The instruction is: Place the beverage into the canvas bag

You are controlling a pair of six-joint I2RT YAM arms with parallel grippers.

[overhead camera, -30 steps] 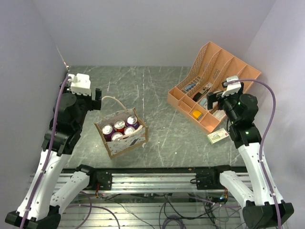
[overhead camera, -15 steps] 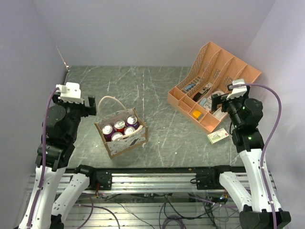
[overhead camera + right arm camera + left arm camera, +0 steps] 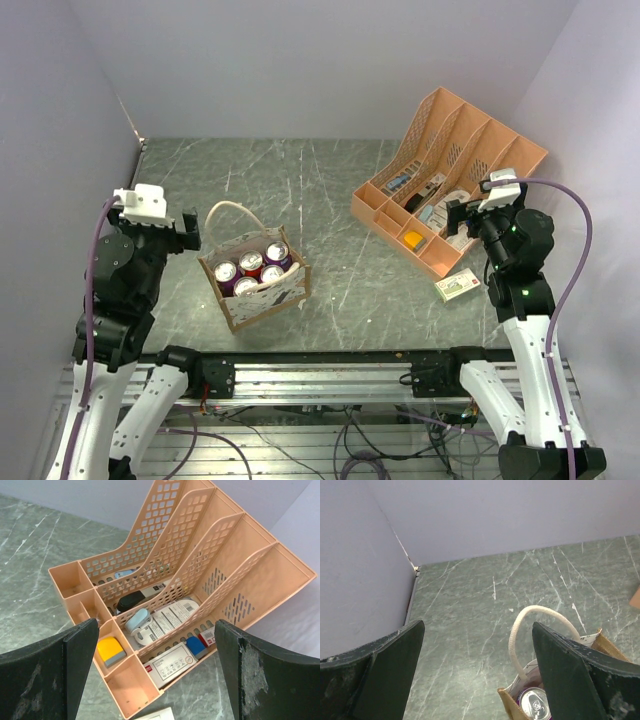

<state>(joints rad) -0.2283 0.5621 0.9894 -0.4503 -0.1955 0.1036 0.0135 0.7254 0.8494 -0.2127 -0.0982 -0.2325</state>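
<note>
The canvas bag (image 3: 262, 296) is a small brown tote with a white patterned side, standing left of centre. Several purple and red beverage cans (image 3: 250, 264) stand upright inside it. Its cream rope handle (image 3: 228, 208) arches up at the far left corner. My left gripper (image 3: 189, 233) is open and empty, raised just left of the bag. In the left wrist view my left gripper (image 3: 477, 680) has its jaws wide apart, with the rope handle (image 3: 519, 627), a bag corner (image 3: 509, 699) and one can top (image 3: 536, 706) at lower right. My right gripper (image 3: 456, 214) is open and empty, above the orange organizer.
An orange plastic file organizer (image 3: 470, 150) lies at the back right, holding stationery; it fills the right wrist view (image 3: 165, 535) between the open fingers (image 3: 47, 675). A small green and white box (image 3: 456, 285) lies near it. Purple walls close the left, back and right sides.
My left gripper has drawn back from the bag's handle toward the near left and stays open. My right gripper has shifted slightly right. The bag and cans have not moved.
</note>
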